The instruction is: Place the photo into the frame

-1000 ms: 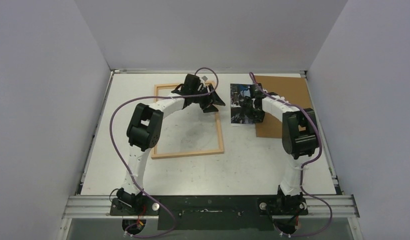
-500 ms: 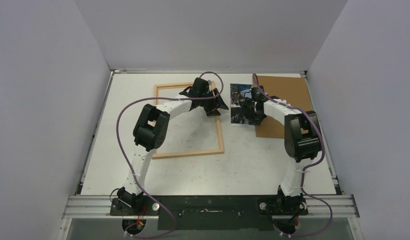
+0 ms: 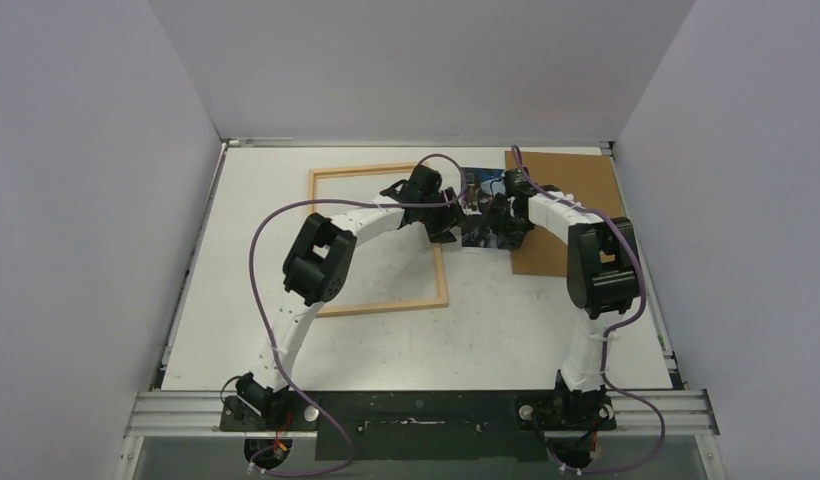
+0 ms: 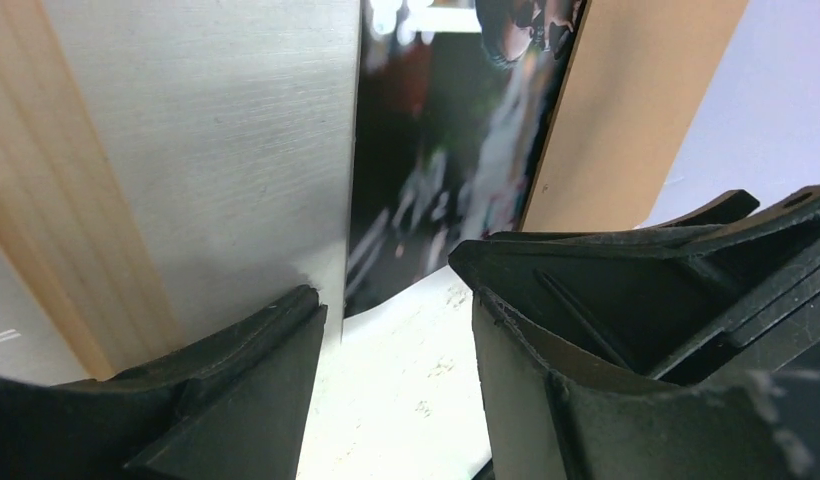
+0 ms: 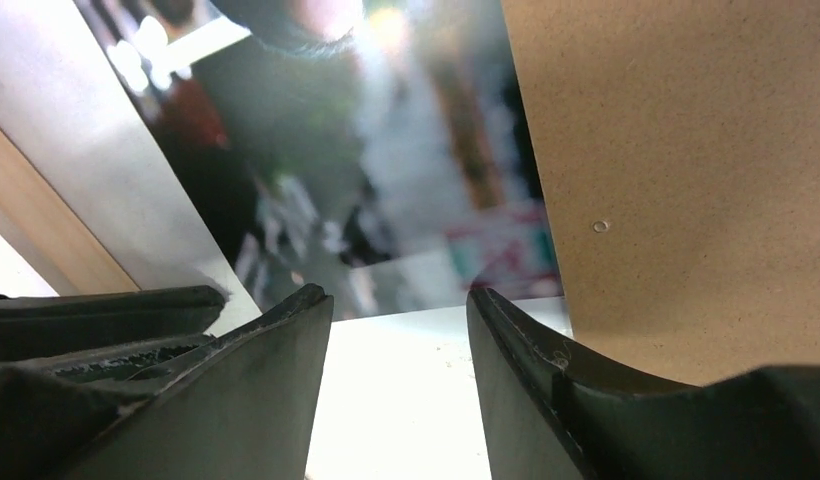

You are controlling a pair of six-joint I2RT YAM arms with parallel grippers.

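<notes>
The photo (image 3: 479,190) lies flat on the table between the light-wood frame (image 3: 379,305) and a brown backing board. My left gripper (image 3: 453,213) is low at the photo's left edge, just right of the frame's right rail. It is open and empty. My right gripper (image 3: 499,216) is over the photo's near right part, also open and empty (image 5: 396,300). The photo (image 5: 386,170) and the frame rail (image 5: 46,240) show ahead of it. The two grippers are close together.
The brown backing board (image 3: 571,205) lies right of the photo, and the photo's right edge lies along it. It shows in the left wrist view (image 4: 636,100) and the right wrist view (image 5: 686,180). White walls enclose the table on three sides.
My left gripper has moved right, from over the frame's top right corner to the photo's left edge. My right gripper has stayed over the photo, shifting slightly.
</notes>
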